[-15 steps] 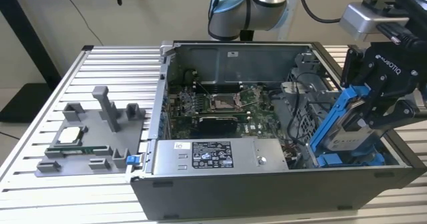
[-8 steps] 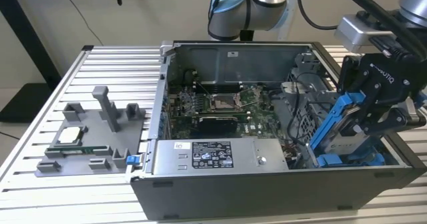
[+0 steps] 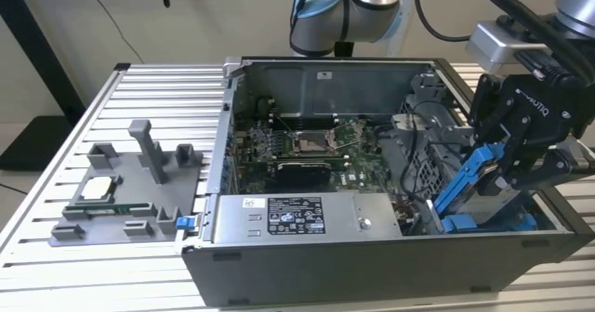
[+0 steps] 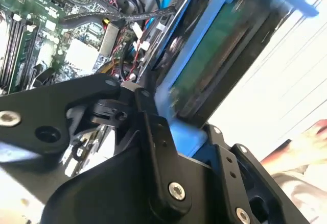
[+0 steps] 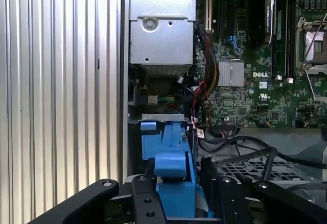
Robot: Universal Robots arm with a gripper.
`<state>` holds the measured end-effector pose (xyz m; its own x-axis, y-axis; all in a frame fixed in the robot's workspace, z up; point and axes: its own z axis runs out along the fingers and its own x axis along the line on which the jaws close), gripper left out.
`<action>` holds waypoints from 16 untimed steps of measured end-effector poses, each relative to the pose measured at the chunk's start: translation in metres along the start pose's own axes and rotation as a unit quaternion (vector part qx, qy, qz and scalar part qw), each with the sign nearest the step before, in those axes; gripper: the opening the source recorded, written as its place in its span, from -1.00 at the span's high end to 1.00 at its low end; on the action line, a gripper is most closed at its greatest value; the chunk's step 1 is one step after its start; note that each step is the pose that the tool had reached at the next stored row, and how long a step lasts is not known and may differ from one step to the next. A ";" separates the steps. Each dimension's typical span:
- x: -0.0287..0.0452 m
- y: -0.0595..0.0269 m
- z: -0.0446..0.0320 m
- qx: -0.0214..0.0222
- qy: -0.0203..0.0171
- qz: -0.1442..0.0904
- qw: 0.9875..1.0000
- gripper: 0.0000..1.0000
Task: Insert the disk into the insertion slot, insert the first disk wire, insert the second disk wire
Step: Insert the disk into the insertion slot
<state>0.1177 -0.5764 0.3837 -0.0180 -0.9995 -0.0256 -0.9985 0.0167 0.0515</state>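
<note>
I am on the first step, and it is not done yet. The disk in its blue frame is not flat inside the insertion slot. It leans at a slant, with its low end down by the slot's blue tabs and its high end up in the air. The slot sits in the corner of the computer case at the exterior view's right, on the side near the camera, just beside the grey power box. The case stands on the ribbed worktop.

My gripper is closed on the disk. In the first wrist view its black fingers press on both sides of the blue frame of the disk, just over the slot. In the second wrist view I see the green underside of the disk right at the gripper.

I judge that pushing the disk all the way in is left to do, and both disk wires too. I cannot pick out the two wires among the loose cables
</note>
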 end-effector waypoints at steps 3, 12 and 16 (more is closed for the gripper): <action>0.0000 0.0000 -0.0003 0.000 0.000 0.000 1.000 -1.00; 0.0000 0.0005 -0.0005 0.000 -0.004 0.000 1.000 -1.00; 0.0000 0.0016 -0.0003 0.000 -0.023 -0.001 1.000 1.00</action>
<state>0.1161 -0.5764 0.3841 -0.0180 -0.9973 -0.0706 -0.9985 0.0144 0.0524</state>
